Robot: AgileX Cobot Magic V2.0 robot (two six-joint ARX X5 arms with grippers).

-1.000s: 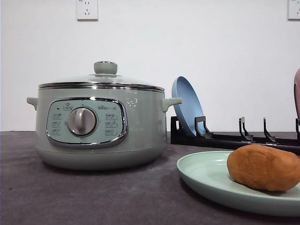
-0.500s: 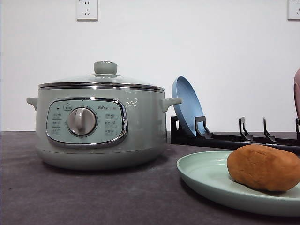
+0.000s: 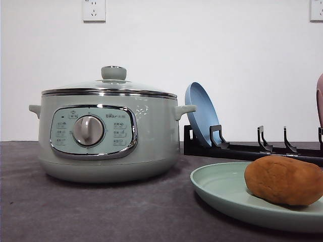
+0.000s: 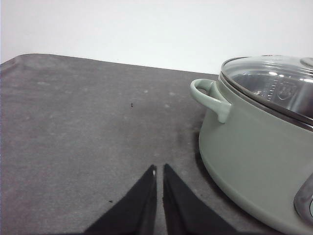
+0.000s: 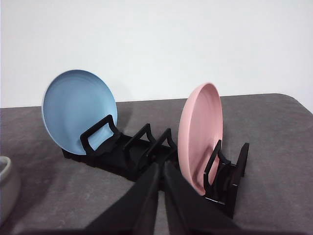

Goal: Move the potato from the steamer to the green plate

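Since the potato (image 3: 284,180) already sits on the green plate (image 3: 222,189), the main job looks done. It rests on the plate's right side, and no gripper is touching it. The steamer (image 3: 106,136) stands well apart on the left with its glass lid (image 3: 108,86) on, so nothing seems left to move (that is my guess from how things lie now).

The left gripper (image 4: 159,171) hangs low over the grey table (image 4: 73,122) beside the steamer's side handle (image 4: 210,98). Its two black fingers are pressed nearly together, with just a thin line between them, and they hold nothing. The right gripper (image 5: 161,169) looks the same: fingers together, nothing in them. It points at the black dish rack (image 5: 146,152), where a blue plate (image 5: 78,110) and a pink plate (image 5: 200,132) stand on edge.

Some things are hard to see. The potato and the green plate are cut off at the right edge of the front view, so I cannot see all of them. The pink plate shows there as a thin sliver at the edge. Through the lid in the left wrist view I see shiny metal and glare, and I cannot tell if anything is still inside
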